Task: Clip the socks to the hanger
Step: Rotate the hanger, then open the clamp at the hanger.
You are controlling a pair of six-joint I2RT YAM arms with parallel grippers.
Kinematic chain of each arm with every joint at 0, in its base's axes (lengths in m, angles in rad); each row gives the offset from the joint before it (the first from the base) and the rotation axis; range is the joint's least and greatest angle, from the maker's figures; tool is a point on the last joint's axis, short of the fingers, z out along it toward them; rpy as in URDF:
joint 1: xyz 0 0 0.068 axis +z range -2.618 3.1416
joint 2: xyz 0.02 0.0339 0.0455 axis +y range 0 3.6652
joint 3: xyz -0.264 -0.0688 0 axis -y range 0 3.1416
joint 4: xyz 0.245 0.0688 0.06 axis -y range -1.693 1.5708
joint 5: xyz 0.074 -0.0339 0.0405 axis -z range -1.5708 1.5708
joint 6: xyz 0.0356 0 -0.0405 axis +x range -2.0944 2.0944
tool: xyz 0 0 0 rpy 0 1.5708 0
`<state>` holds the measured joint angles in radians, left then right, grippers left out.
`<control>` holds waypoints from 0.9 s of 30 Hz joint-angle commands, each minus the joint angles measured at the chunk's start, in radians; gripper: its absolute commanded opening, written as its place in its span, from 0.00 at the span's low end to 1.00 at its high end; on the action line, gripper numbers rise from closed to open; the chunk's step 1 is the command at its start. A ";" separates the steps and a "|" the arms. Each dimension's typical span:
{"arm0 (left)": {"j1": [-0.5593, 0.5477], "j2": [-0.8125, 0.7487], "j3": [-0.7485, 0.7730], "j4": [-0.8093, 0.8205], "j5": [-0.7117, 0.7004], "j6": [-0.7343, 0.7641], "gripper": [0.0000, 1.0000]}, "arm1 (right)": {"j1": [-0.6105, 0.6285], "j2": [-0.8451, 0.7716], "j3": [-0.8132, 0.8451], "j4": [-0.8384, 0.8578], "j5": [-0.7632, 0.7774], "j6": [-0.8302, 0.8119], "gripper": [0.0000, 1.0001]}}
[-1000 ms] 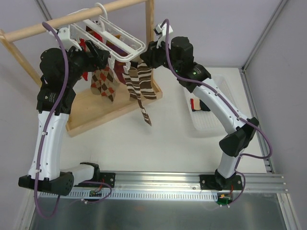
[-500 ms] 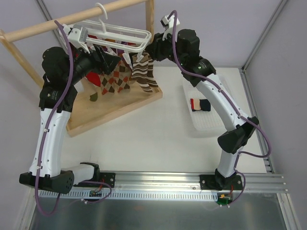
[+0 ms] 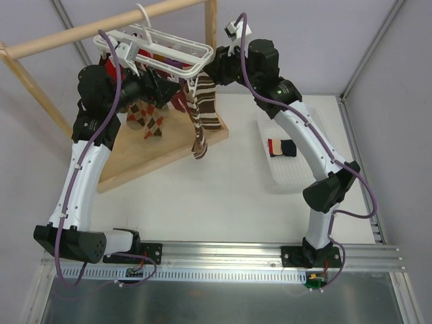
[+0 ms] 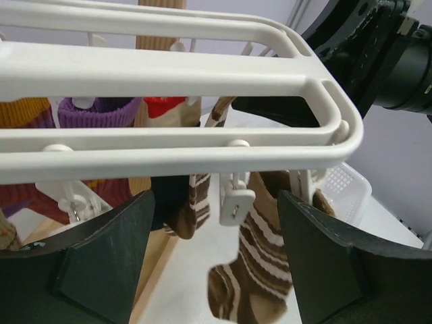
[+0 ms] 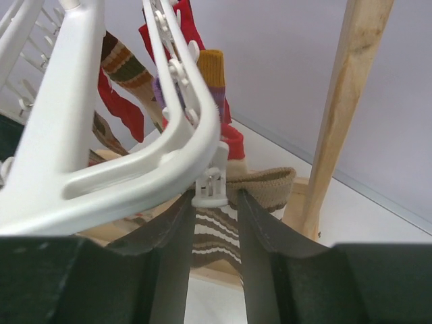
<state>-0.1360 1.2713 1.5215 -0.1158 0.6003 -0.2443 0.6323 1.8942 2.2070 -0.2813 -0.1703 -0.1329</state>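
The white hanger (image 3: 165, 48) hangs on the wooden rail with socks clipped under it, among them an argyle one (image 3: 147, 116) and a red one (image 5: 118, 104). The brown-white striped sock (image 3: 200, 115) dangles below its right end. My right gripper (image 5: 214, 196) is closed in on a white clip (image 5: 210, 183) at the hanger's corner. One finger (image 5: 177, 229) touches the clip, and the sock's brown cuff (image 5: 266, 179) lies against the other. My left gripper (image 4: 214, 202) stands open just under the hanger bars. Between its fingers dangle a free clip (image 4: 235, 202) and the striped sock (image 4: 260, 277), untouched.
The wooden rail (image 3: 101, 25) rests on upright posts (image 5: 344, 115) above a wooden base board (image 3: 158, 152). A white mesh basket (image 3: 300, 179) on the right holds a folded red and navy sock (image 3: 281, 147). The right arm's black wrist (image 4: 378, 54) is close beside the hanger's end.
The hanger has swung right and levelled out. My left gripper followed it to the right. The striped sock swung up and now hangs straight down again under the right gripper.
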 commanded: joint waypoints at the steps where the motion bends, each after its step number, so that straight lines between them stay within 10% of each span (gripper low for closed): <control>1: 0.003 0.006 -0.001 0.113 0.012 0.013 0.74 | -0.005 -0.020 0.045 0.004 -0.029 0.007 0.35; 10: -0.001 0.048 -0.009 0.208 -0.013 -0.072 0.51 | -0.005 -0.052 0.031 -0.028 -0.063 0.010 0.42; 15: -0.017 0.025 -0.032 0.211 -0.094 -0.104 0.32 | 0.000 -0.128 -0.047 -0.044 -0.094 0.003 0.67; 27: -0.114 -0.062 -0.109 0.222 -0.384 -0.231 0.25 | 0.070 -0.297 -0.188 -0.122 0.215 -0.112 0.73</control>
<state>-0.2321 1.2686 1.4200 0.0483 0.3042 -0.4351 0.6712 1.6726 2.0338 -0.3897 -0.0807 -0.1913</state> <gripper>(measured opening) 0.255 0.731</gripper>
